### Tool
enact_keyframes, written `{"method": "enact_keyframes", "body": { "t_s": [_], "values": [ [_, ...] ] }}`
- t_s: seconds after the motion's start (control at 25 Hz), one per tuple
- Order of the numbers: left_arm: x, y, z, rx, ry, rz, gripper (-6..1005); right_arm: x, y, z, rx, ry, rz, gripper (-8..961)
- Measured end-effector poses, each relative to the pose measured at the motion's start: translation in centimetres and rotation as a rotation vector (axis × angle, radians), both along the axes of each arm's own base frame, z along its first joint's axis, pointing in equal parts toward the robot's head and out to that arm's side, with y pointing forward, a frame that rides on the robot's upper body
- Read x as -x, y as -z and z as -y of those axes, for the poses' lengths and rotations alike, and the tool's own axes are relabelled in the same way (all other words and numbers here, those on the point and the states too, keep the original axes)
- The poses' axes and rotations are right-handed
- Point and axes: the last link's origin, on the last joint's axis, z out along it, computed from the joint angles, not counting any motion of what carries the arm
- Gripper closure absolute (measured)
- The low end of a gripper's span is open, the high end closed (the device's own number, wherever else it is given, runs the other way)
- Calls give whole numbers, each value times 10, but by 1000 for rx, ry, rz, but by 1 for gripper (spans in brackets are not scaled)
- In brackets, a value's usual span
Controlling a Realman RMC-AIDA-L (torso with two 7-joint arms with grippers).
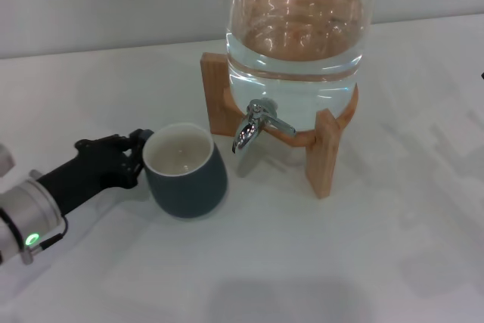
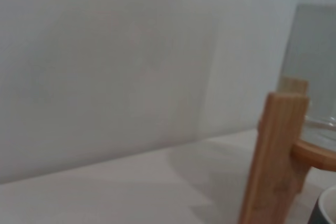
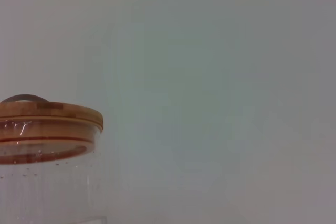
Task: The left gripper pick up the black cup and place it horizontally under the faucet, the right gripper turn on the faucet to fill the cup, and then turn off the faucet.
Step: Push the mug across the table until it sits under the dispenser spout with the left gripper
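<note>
Nearest the head camera, the left gripper (image 1: pixel 134 153) reaches in on its black arm with a silver wrist, its short dark fingers (image 1: pixel 98 144) pressed against the side of the dark teal-grey cup (image 1: pixel 185 170); the fingertips are hidden against the cup's wall, so I cannot tell whether they are clamped on it or merely touching. That cup stands upright on the white table (image 1: pixel 318 262), mouth up, cream inside showing, directly ahead of the gripper and touching it. Beyond the cup, on the side away from the gripper, the faucet (image 1: pixel 255 124) juts from the glass water dispenser (image 1: pixel 299 43), its chrome spout turned down; the cup sits near the spout but off to its side, not beneath it. The dispenser holds water and rests in a wooden stand (image 1: pixel 324 153) whose legs flank the faucet. From the left wrist camera, a wooden leg of the stand (image 2: pixel 273 156) rises close by, with a sliver of the cup's rim (image 2: pixel 326 208) at the corner. The right gripper appears in no view; its wrist camera shows only the dispenser's wooden lid (image 3: pixel 47 116) against a plain wall.
</note>
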Motion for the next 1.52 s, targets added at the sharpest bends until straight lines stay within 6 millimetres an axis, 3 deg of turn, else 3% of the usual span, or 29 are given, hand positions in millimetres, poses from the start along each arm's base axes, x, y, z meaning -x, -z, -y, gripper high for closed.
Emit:
{"method": "enact_keyframes", "body": {
  "t_s": [0.96, 1.52],
  "values": [
    [-31, 23, -13, 106, 73, -58, 859, 0, -3, 5, -10, -15, 3, 161],
    [-36, 34, -8, 127, 125, -111, 859, -1, -2, 4, -5, -9, 5, 161]
  ]
}}
